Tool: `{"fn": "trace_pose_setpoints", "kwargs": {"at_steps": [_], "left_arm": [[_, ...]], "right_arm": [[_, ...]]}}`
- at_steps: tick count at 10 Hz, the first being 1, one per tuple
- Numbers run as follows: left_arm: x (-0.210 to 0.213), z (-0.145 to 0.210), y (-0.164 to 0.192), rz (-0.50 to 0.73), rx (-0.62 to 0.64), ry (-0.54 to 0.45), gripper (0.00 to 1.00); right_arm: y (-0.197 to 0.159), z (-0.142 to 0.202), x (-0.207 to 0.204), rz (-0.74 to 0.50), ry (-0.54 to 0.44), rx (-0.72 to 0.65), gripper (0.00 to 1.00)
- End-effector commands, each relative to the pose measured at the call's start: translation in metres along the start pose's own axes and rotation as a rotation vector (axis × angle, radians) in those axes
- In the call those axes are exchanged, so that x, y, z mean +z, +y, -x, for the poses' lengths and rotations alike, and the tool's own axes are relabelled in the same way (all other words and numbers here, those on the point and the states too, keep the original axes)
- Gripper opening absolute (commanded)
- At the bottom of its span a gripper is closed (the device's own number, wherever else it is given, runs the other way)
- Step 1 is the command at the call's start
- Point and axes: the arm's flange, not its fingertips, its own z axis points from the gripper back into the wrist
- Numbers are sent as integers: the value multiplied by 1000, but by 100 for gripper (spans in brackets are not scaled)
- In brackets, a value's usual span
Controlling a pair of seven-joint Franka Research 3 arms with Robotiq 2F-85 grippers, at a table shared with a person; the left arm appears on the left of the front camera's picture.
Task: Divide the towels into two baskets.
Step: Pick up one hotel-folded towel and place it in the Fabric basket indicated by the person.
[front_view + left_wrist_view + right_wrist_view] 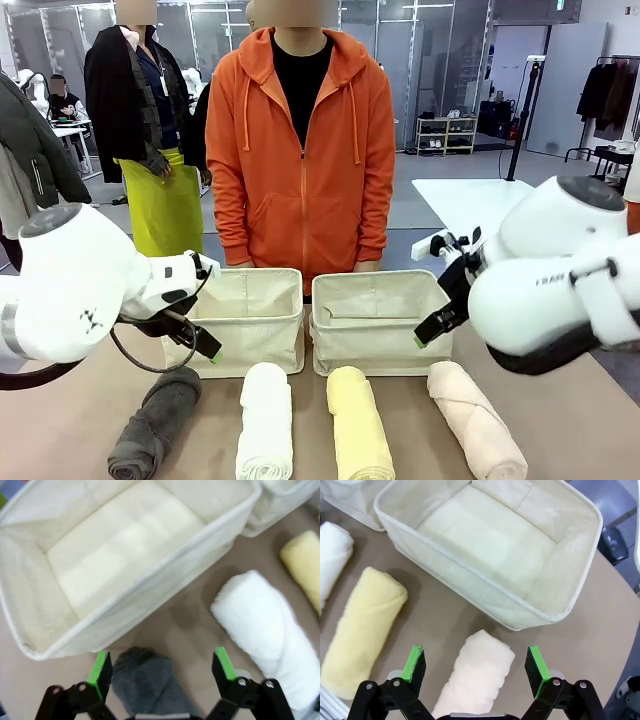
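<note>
1. The left hand hangs spread wide above the dark grey towel, with the left basket at 12 o'clock.
2. The right hand gapes over the pink-beige towel, with the right basket at 12 o'clock.
3. The white towel and yellow towel lie between them on the tabletop.

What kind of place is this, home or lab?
Probably an open robotics lab or data-collection hall, not a home. The table is shared with a person in an orange hoodie, another white table stands behind, and a shelf unit and a clothes rack stand farther back.
</note>
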Motion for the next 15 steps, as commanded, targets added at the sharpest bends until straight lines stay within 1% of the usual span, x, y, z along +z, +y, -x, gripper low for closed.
{"fn": "trace_pose_setpoints", "kwargs": {"at_steps": [1, 2, 3, 4, 5, 6, 7, 8, 9, 10, 11, 12, 14, 15], "left_arm": [[39, 1, 23, 210, 59, -3, 100], [59, 2, 29, 294, 72, -34, 100], [76, 8, 42, 366, 98, -82, 100], [90, 18, 53, 519, 120, -70, 100], [99, 28, 65, 628, 154, -109, 100], [107, 40, 79, 708, 207, -176, 100], [112, 59, 90, 794, 270, -208, 100], [122, 82, 104, 833, 379, -254, 100], [139, 101, 118, 841, 465, -318, 100], [156, 122, 129, 786, 473, -364, 100], [173, 147, 141, 723, 537, -389, 100], [197, 176, 151, 658, 606, -469, 100], [235, 227, 164, 546, 700, -560, 100], [248, 250, 169, 501, 760, -599, 100]], "right_arm": [[-11, 0, 24, -139, 33, -68, 100], [-15, 2, 33, -199, 47, -97, 100], [-23, 5, 43, -309, 53, -148, 100], [-35, 10, 53, -462, 68, -220, 100], [-45, 16, 60, -559, 60, -276, 100], [-56, 22, 68, -679, 22, -343, 100], [-67, 33, 77, -840, -47, -423, 100], [-88, 55, 87, -895, -119, -510, 100], [-108, 79, 99, -934, -167, -552, 100], [-129, 103, 113, -889, -199, -620, 100], [-148, 126, 135, -842, -267, -686, 100], [-170, 156, 163, -783, -343, -751, 100], [-213, 217, 206, -684, -467, -919, 100], [-229, 247, 227, -637, -552, -1000, 100]]}}
